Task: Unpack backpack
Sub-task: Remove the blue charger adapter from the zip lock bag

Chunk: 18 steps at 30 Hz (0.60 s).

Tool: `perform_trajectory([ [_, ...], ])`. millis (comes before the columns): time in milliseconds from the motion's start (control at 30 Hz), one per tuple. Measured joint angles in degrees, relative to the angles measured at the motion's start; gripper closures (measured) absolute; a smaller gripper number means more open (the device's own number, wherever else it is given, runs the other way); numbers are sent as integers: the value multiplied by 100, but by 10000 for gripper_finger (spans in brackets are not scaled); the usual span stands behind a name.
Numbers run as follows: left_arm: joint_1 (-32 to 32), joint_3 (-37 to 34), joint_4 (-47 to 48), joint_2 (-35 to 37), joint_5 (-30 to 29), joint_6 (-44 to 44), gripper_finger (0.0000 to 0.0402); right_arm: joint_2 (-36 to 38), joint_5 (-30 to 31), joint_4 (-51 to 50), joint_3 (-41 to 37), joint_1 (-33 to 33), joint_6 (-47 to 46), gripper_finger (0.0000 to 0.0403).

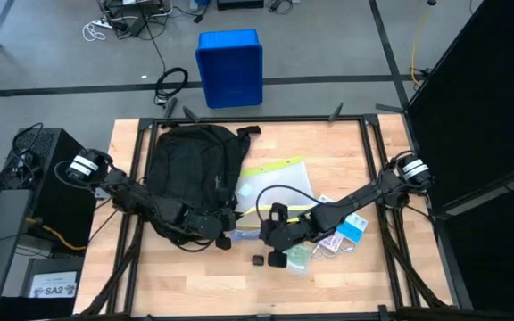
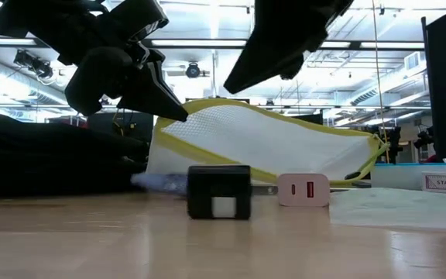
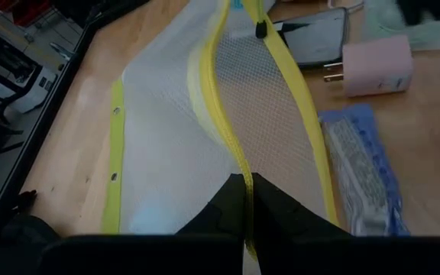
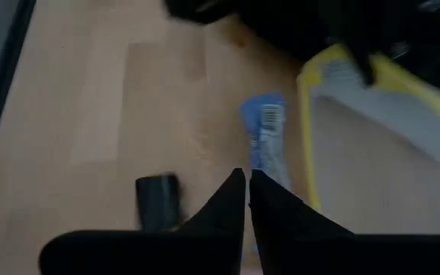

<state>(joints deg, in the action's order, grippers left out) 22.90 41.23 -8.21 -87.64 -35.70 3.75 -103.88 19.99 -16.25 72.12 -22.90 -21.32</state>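
Observation:
The black backpack (image 1: 190, 169) lies flat on the table's left half, seen as a dark mass in the low view (image 2: 45, 159). Beside it lies a white mesh pouch (image 1: 275, 183) with yellow trim, raised at its backpack end (image 2: 269, 139). My left gripper (image 3: 247, 187) is shut on the pouch, close to the backpack's near right corner (image 1: 232, 228). My right gripper (image 4: 247, 183) is shut and holds nothing. It hangs above the table just near of the pouch (image 1: 273, 241), over a blue packet (image 4: 266, 137) and a small black block (image 4: 157, 200). My left gripper pinches the pouch's yellow zipper band (image 3: 239, 164) between its two fingers, which lie along the band. In the low view the fingers (image 2: 165, 105) slant down from the left onto the pouch's raised end. That end is lifted, while the rest of the pouch rests on the table.
On the table near of the pouch sit a black cube (image 2: 219, 192), a pink charger (image 2: 303, 190), a phone (image 3: 319, 38) and the blue packet (image 3: 357, 168). Small boxes and packets (image 1: 351, 230) lie to the right. A blue bin (image 1: 230, 67) stands on the floor beyond the far edge.

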Motion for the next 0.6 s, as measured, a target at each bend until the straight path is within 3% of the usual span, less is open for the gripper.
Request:
perform_trajectory([
  [167, 3, 0, -218, 0, -91, 91, 402, -42, 590, 18, 4, 286, 37, 385],
  [600, 9, 0, -428, 0, -360, 190, 402, -964, 350, 259, 0, 1310, 66, 307],
])
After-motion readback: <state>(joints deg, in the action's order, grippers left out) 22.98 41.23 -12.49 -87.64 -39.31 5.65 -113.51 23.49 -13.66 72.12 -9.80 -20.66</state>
